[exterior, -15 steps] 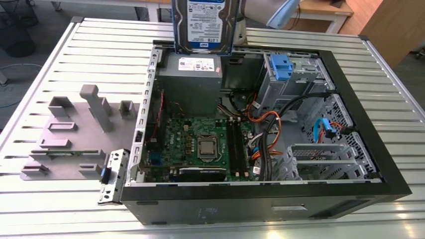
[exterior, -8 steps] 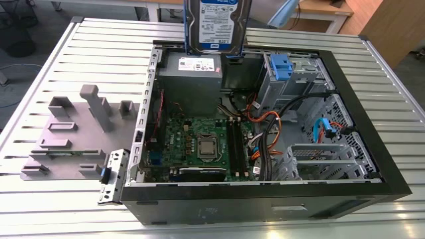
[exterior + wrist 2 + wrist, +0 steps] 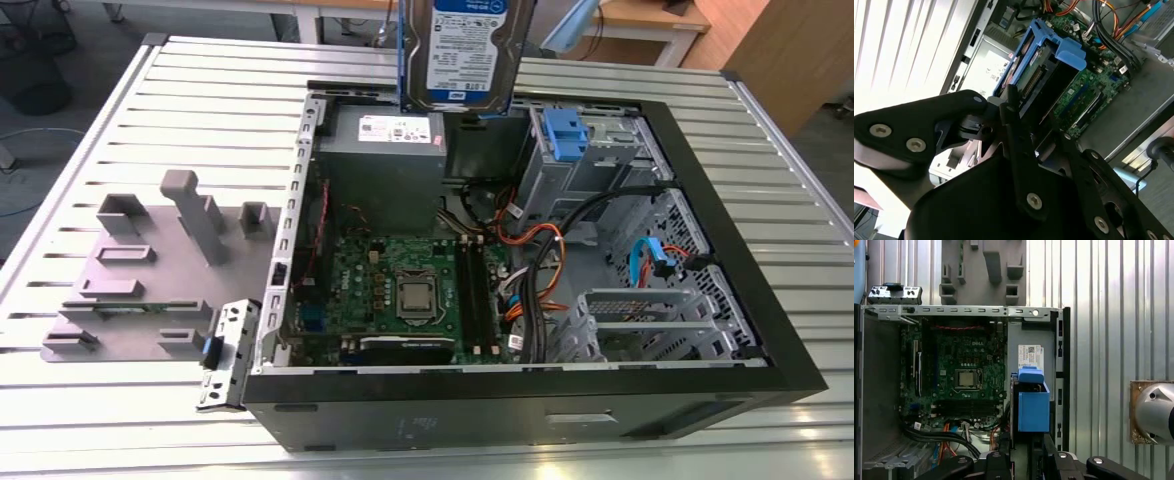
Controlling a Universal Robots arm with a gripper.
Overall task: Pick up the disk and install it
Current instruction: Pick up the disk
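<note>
The disk point(image 3: 467, 50) hangs upright above the back of the open computer case, over the grey power-supply box point(image 3: 387, 140). Its white-and-blue label faces the exterior camera, and blue rails run down its sides. In the second wrist view my gripper point(image 3: 1010, 102) is shut on the disk point(image 3: 1046, 75), whose blue end tab points away from me toward the motherboard. In the first wrist view the disk's blue tab point(image 3: 1032, 400) sticks out past my gripper point(image 3: 1026, 457), in line with the power supply's white sticker point(image 3: 1030, 356).
The black case point(image 3: 747, 250) lies open on a slatted metal table. Inside are the motherboard point(image 3: 400, 290), bundled cables point(image 3: 534, 250) and a metal drive cage with a blue tab point(image 3: 567, 140). A grey fixture block point(image 3: 134, 270) and a loose bracket point(image 3: 227, 350) lie at the exterior view's left.
</note>
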